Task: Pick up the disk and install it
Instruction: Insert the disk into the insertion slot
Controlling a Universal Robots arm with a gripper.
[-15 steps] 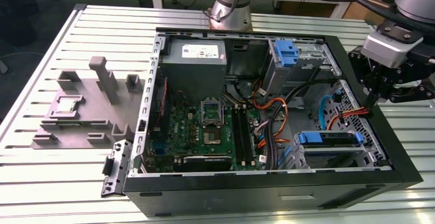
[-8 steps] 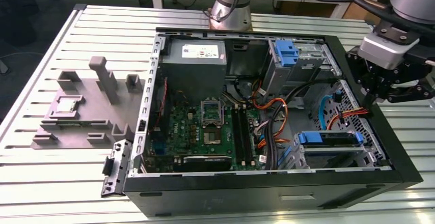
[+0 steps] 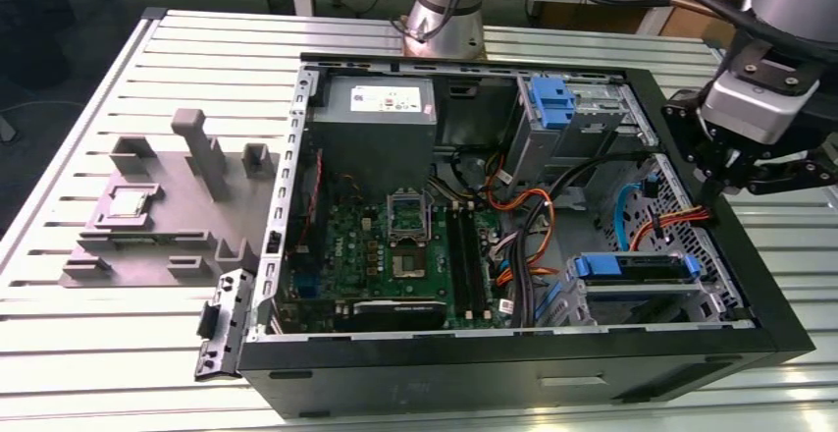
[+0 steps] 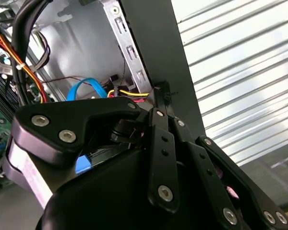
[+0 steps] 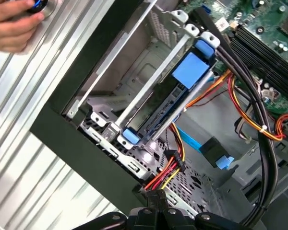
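1. At the exterior view's right rim of the open computer case (image 3: 524,378), the gripper (image 3: 708,194) hung just above the case wall. The case lay on a slotted table (image 3: 118,353).
2. Tool state: in both wrist views the fingertips (image 4: 159,98) appeared pressed together with red and yellow wires between them.
3. Disk (image 5: 192,72): a unit in a blue carrier, lying flat in the drive bay (image 5: 103,129) at the case corner nearest the gripper. Its label was not visible, so naming it as the disk was a judgement.
4. A second blue bracket (image 3: 550,98) stood upright in the bay at the far end of the case, well apart from the gripper.
5. Step in hand, as judged: holding the wires aside, clear of the bay. Contact with the wires showed.
6. Grip: the jaws would have had to part before any descent. A hold square across the carrier's blue ends looked sounder than one on the thin metal rails beside it.
7. Hazards: a red, yellow and orange wire bundle (image 5: 169,170) and a blue flat cable (image 5: 197,143) lay just beside the bay. A straight, steep path seemed the safest way past them.
8. A person's hand (image 5: 9,26) rested on the table outside the case wall, which argued for slow movement.
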